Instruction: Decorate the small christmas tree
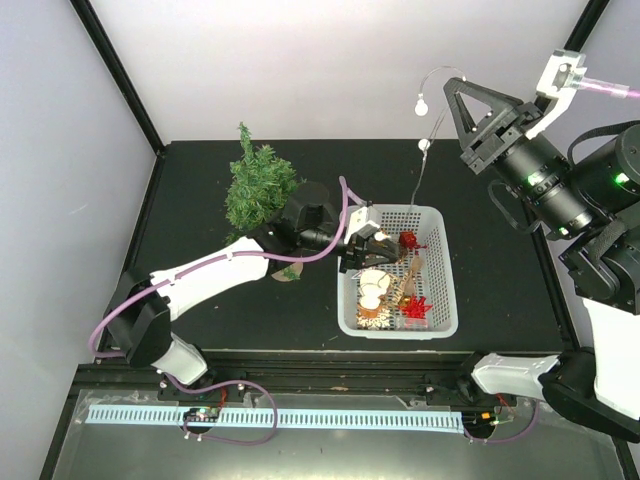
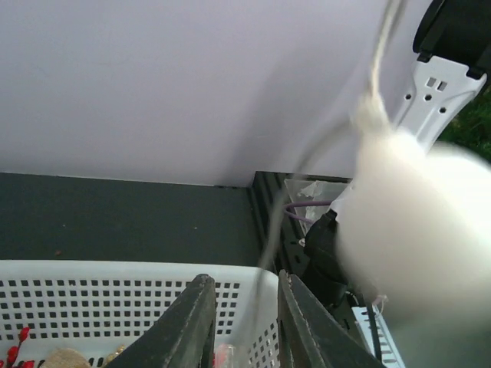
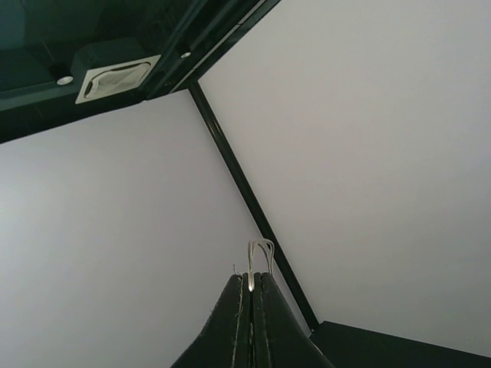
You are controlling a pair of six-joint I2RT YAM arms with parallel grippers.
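The small christmas tree [image 1: 258, 185] stands at the back left of the black table, its brown base [image 1: 288, 272] partly hidden behind my left arm. My right gripper [image 1: 452, 88] is raised high at the back right, shut on a thin wire garland [image 1: 420, 180] with white balls [image 1: 422, 103]; a loop of the wire [image 3: 261, 249] sticks out above the right gripper [image 3: 252, 277]. The garland hangs down into the white basket [image 1: 440, 270]. My left gripper [image 1: 358, 245] sits at the basket's left rim. In the left wrist view that gripper [image 2: 245, 287] stands narrowly open, the wire [image 2: 268, 261] running through the gap, a blurred white ball [image 2: 418, 230] close by.
The basket [image 2: 92, 268] holds red ornaments [image 1: 408, 240], another red piece [image 1: 417, 305] and pale round pieces [image 1: 372, 290]. Black frame posts run along the table's left and right sides. A white slotted rail [image 1: 270, 417] lies at the near edge.
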